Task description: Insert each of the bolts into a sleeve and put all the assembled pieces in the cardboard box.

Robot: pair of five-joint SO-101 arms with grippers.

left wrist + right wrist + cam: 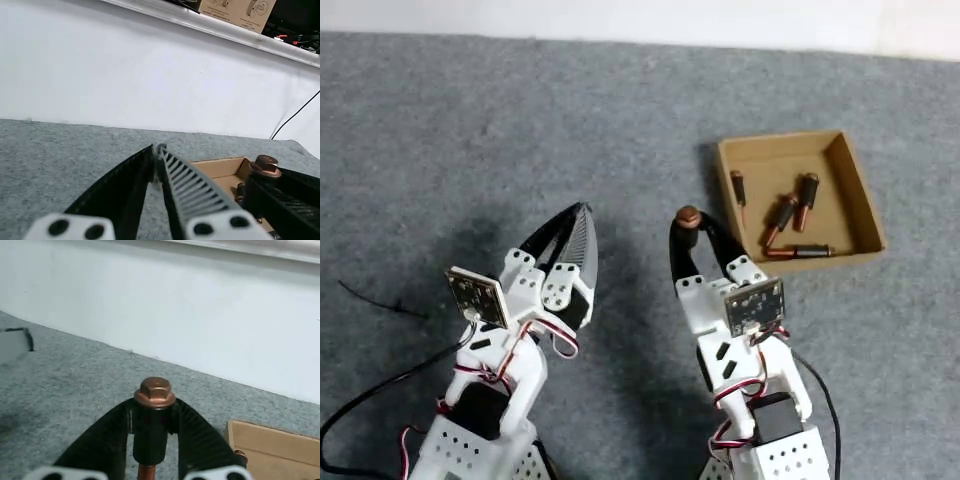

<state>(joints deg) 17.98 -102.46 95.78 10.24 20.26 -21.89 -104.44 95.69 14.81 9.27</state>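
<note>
My right gripper (689, 222) is shut on an assembled piece (151, 432): a copper bolt with a hex head (154, 392) standing upright in a black sleeve. It hovers over the grey mat just left of the cardboard box (860, 200). Several assembled bolt-and-sleeve pieces (790, 215) lie inside the box. My left gripper (580, 212) is shut with nothing in it, raised over the mat to the left of the right gripper. In the left wrist view its closed fingertips (156, 149) point at the far wall, with the right gripper's bolt head (265, 165) beside them.
A grey felt mat (470, 150) covers the table, ending at a white wall (620, 15) behind. A thin black cable (375, 300) lies on the mat at the left. Both arm bases stand at the near edge.
</note>
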